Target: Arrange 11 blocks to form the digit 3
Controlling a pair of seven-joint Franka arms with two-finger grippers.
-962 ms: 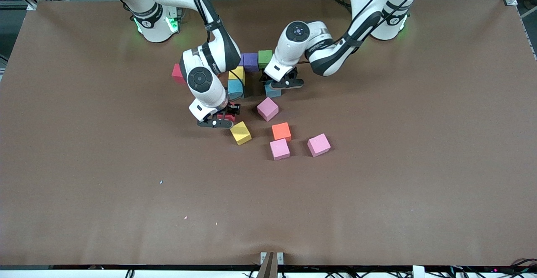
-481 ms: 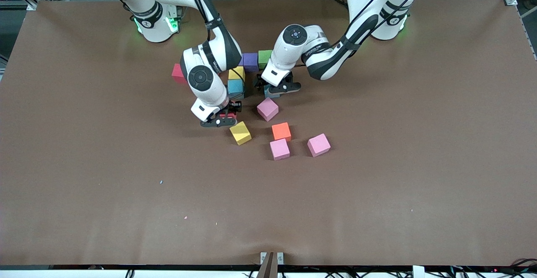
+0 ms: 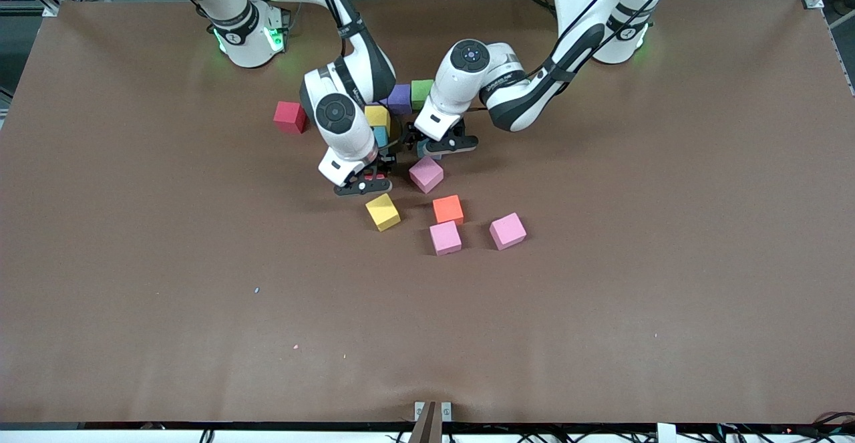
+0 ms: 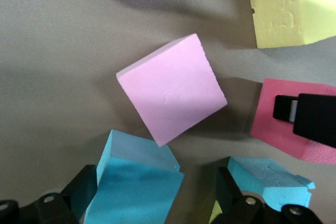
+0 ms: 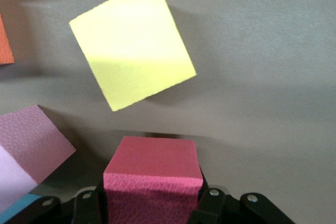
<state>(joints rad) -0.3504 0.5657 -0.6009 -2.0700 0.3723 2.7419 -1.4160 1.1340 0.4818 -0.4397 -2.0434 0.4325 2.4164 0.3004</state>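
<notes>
Blocks of matte foam, small equal cubes, cluster in the upper middle of the front frame on the brown table (image 3: 133, 262). One red foam cube (image 5: 152, 174) sits clenched between the fingers of the right gripper (image 3: 364, 181), just above a loose yellow foam cube (image 3: 383, 212) that lies tilted on the table lower in the frame. Beside it, the left gripper (image 3: 434, 149) stands with fingers spread wide around a blue foam cube (image 4: 131, 182), one finger on each side of it; whether they touch it I cannot tell. A pink foam cube (image 3: 426, 174) lies just below that gripper, turned at an angle. Lower still sit an orange foam cube (image 3: 447, 209), a second pink cube (image 3: 445, 238) just below it, and a third pink cube (image 3: 507, 230) toward the left arm's end. Above the grippers, partly hidden by the arms, are a purple cube (image 3: 401, 97) and a green cube (image 3: 421, 92) side by side, with another yellow cube (image 3: 377, 116) and another blue cube (image 3: 381, 135) beneath them. A second red cube (image 3: 290, 117) stands apart toward the right arm's end.
</notes>
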